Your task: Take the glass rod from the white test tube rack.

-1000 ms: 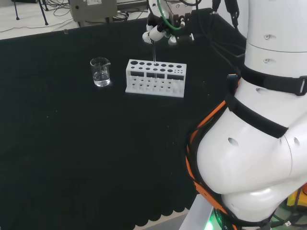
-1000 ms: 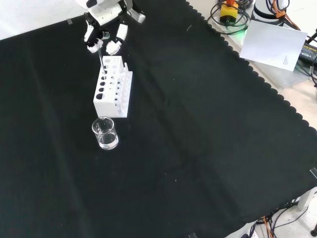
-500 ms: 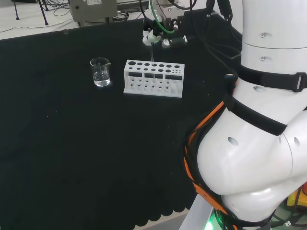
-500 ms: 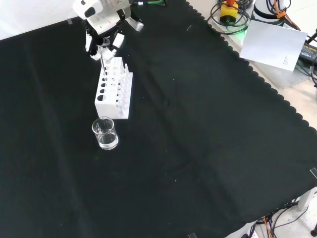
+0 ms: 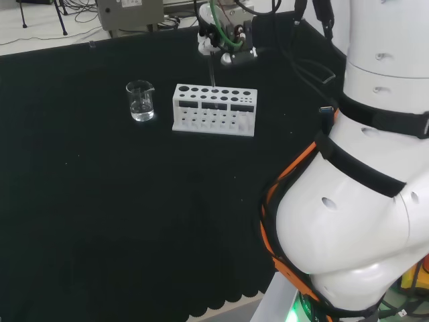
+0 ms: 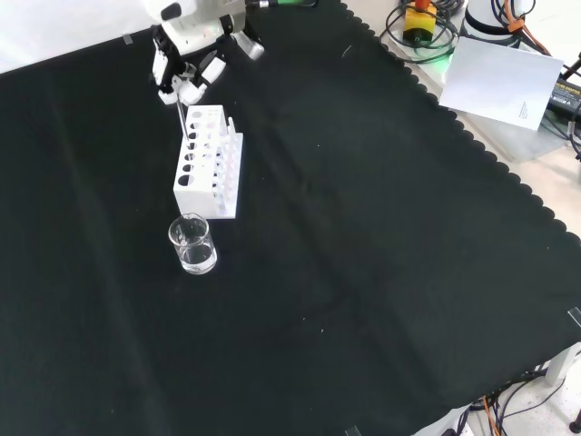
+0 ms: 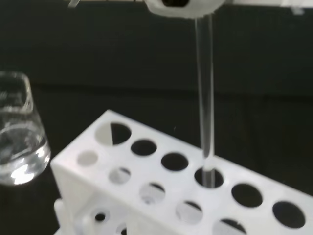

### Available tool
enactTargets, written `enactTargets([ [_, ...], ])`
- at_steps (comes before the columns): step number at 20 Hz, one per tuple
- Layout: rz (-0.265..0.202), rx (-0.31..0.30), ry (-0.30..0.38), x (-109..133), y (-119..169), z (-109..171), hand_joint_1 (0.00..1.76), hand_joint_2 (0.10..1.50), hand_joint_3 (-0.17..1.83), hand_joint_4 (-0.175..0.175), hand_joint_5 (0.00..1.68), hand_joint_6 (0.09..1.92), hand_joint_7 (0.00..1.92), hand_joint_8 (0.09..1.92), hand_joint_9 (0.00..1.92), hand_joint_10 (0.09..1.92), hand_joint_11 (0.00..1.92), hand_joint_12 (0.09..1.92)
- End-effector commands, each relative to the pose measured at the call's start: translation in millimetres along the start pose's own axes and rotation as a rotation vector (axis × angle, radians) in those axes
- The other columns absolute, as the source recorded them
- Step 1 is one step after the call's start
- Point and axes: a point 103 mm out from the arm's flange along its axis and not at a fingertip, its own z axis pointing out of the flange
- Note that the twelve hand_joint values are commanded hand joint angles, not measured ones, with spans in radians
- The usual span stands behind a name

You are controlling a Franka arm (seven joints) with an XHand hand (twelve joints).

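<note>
Robot hand: the robot hand (image 5: 221, 48) is seen at the upper centre of the head view and at the upper left of the front view (image 6: 186, 68), above the far end of the rack; its fingers are curled and pinched on the top of the glass rod.
Glass rod: the glass rod (image 7: 205, 98) is held nearly upright (a thin clear stick), with its lower end inside one hole of the rack's outer row in the wrist view; in the head view it (image 5: 212, 72) is seen as a faint line running down from the fingers to the rack's top.
White test tube rack: the white test tube rack (image 5: 214, 109) is set on the desk at the centre in the upper part of the head view, and in the upper left of the front view (image 6: 208, 162), directly below the robot hand.
Beaker: a clear beaker (image 5: 140, 100) is placed just left of the rack in the head view, apart from it.
Desk: the desk (image 6: 363, 236) is covered with black cloth.
</note>
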Motion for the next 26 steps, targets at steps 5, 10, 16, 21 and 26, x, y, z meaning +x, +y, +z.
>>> enactTargets([
  [5,0.057,-0.134,0.044,4.5,-25.8,-49.3,1.30,0.91,0.25,-0.175,1.20,0.36,1.18,1.00,1.62,0.78,1.60,0.74],
  [10,0.056,-0.171,0.045,16.3,-46.2,-66.7,1.31,0.92,0.23,-0.175,1.23,0.31,1.19,0.99,1.63,0.75,1.61,0.71],
  [16,0.058,-0.186,0.015,33.6,-67.2,-86.7,1.31,0.92,0.21,-0.175,1.25,0.25,1.20,0.97,1.64,0.71,1.63,0.68],
  [21,0.055,-0.200,0.004,45.1,-79.7,-102.9,1.31,0.93,0.20,-0.175,1.26,0.24,1.20,0.96,1.65,0.71,1.63,0.68],
  [26,0.048,-0.208,-0.017,56.0,-89.7,-108.7,1.31,0.93,0.20,-0.175,1.26,0.24,1.20,0.96,1.65,0.70,1.63,0.68],
])
